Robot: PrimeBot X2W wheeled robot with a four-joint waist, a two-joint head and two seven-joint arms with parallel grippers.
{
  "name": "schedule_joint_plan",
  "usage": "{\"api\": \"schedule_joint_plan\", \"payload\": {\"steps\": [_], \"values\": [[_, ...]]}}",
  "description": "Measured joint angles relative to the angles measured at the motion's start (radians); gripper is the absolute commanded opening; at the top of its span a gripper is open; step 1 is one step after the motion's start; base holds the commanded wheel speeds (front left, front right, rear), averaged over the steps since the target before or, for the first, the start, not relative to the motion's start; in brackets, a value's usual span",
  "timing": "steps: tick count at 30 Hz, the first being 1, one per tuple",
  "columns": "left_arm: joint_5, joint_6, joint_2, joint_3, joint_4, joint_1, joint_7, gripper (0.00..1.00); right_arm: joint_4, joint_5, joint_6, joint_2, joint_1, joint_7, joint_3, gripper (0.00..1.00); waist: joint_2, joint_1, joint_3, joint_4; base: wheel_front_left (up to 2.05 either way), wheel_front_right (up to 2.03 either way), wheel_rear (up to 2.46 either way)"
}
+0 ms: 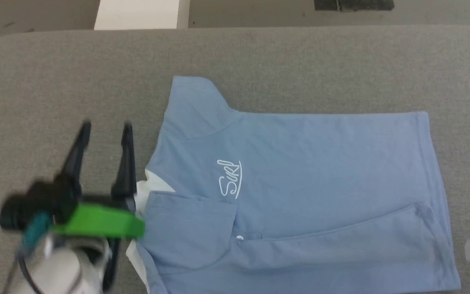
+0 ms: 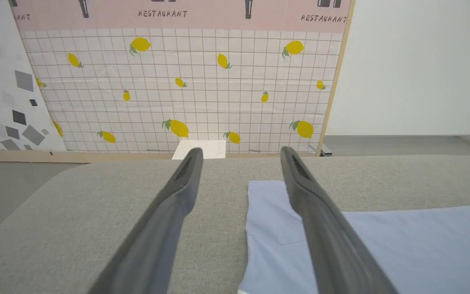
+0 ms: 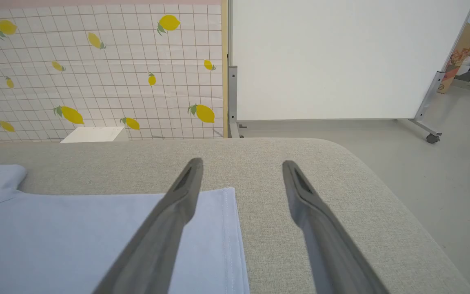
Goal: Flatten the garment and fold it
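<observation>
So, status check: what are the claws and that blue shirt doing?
Left gripper open, empty, beside collar. Right gripper open, empty, at hem. Garment flat on table, near side folded in, far sleeve out. Nothing blocking.

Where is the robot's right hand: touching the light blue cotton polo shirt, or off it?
Apart. The head view shows bare grey fabric table between the right hand and the shirt hem.
</observation>
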Motion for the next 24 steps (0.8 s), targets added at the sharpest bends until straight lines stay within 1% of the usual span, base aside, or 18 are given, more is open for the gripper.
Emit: {"api": "schedule_joint_plan", "payload": {"steps": [2,4,7,9,12,15,19,24], "values": [[-0.003,-0.052,0.04,0.0,0.027,-0.115,0.078,1.0,-0.009,-0.001,0.0,0.0,-0.022,0.0,0.004,1.0,0.0,0.0,0.025,-0.001,0.0,0.0,0.0],[-0.034,-0.099,0.062,0.006,0.051,-0.226,0.16,1.0,-0.018,-0.002,0.0,0.0,-0.041,0.001,0.007,1.0,0.0,0.0,0.05,-0.002,0.0,0.0,0.0],[-0.067,-0.184,0.096,-0.002,0.11,-0.402,0.298,1.0,-0.032,-0.003,0.0,0.0,-0.071,0.003,0.014,1.0,0.0,0.0,0.094,-0.005,0.0,0.0,0.0],[-0.105,-0.246,0.108,-0.006,0.181,-0.53,0.393,1.0,-0.041,-0.003,0.0,0.0,-0.094,0.004,0.02,1.0,0.0,0.0001,0.131,-0.008,0.0,0.0,0.0],[-0.138,-0.313,0.115,-0.029,0.264,-0.657,0.494,1.0,-0.044,-0.002,0.0,0.0,-0.122,0.007,0.034,1.0,0.0,0.0001,0.181,-0.014,0.0,0.0,0.0],[-0.166,-0.36,0.115,-0.056,0.337,-0.729,0.594,1.0,-0.042,0.0,0.0,0.0,-0.142,0.007,0.046,1.0,0.0,0.0001,0.23,-0.024,0.0,0.0,0.0],[-0.198,-0.397,0.115,-0.093,0.405,-0.767,0.693,1.0,-0.032,0.002,0.0,0.0,-0.155,0.007,0.053,1.0,0.0,0.0001,0.287,-0.043,0.0,0.0,0.0],[-0.214,-0.417,0.115,-0.107,0.453,-0.775,0.732,1.0,-0.015,0.007,0.0,0.0,-0.16,0.005,0.058,1.0,0.0,0.0002,0.333,-0.076,0.0,0.0,0.0]]}}
